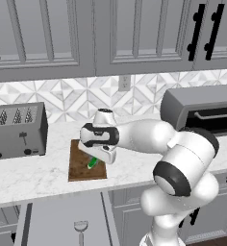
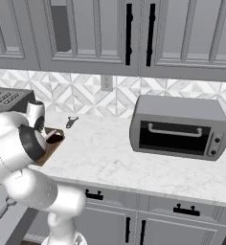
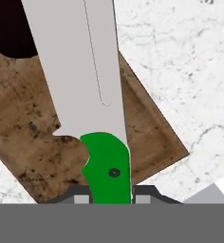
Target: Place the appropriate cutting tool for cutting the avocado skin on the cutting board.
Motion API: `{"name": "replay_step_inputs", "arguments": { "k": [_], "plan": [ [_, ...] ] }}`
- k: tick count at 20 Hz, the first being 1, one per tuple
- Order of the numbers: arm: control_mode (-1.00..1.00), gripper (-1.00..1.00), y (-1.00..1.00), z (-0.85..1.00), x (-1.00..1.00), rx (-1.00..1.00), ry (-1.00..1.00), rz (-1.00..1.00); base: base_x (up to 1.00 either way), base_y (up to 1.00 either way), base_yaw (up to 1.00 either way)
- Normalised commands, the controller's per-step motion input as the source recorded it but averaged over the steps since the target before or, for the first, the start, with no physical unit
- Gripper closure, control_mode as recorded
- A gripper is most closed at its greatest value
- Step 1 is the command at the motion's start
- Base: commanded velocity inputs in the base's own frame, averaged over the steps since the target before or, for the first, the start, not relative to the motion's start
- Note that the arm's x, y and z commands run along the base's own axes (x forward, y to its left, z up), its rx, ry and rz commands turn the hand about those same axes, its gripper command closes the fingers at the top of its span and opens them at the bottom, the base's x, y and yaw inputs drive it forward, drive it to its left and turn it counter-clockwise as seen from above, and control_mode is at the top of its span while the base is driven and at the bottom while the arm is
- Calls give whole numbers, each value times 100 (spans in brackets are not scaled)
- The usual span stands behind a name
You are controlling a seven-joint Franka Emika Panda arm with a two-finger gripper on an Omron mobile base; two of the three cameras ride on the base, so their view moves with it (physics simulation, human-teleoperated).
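The cutting tool is a knife with a green handle (image 3: 109, 171) and a pale blade (image 3: 76, 61). My gripper (image 3: 110, 197) is shut on the handle, its dark fingertips (image 3: 80, 197) on either side. The knife points out over the dark brown cutting board (image 3: 23, 123), whether touching it I cannot tell. The avocado (image 3: 9, 28) shows as a dark shape on the board beside the blade. From the left base view my gripper (image 1: 94, 161) hangs low over the cutting board (image 1: 79, 166), and a bit of green handle (image 1: 93, 162) shows under the hand. The right base view shows the cutting board (image 2: 50, 147) and avocado (image 2: 55, 139) beside my arm.
A toaster (image 1: 17, 129) stands left of the board and a toaster oven (image 1: 202, 113) to the right, both on the white marble counter (image 1: 38, 178). A small grey utensil (image 2: 72, 122) lies near the backsplash. Wall cabinets hang overhead.
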Motion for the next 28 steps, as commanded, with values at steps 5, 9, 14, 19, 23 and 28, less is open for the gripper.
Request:
{"name": "replay_step_inputs", "arguments": {
  "k": [5,9,14,19,23,28],
  "plan": [
    [-100,100,12,-32,8,0,0,0,0,0,0],
    [-100,100,13,-34,10,0,0,0,0,0,0],
    [-100,-100,17,-25,7,0,0,0,0,0,0],
    [-100,-100,2,-2,-11,0,-4,0,0,0,0],
    [-100,-100,0,33,-34,0,-8,0,0,0,0],
    [-100,-100,0,62,-55,0,-14,1,0,0,0]
  ]
}}
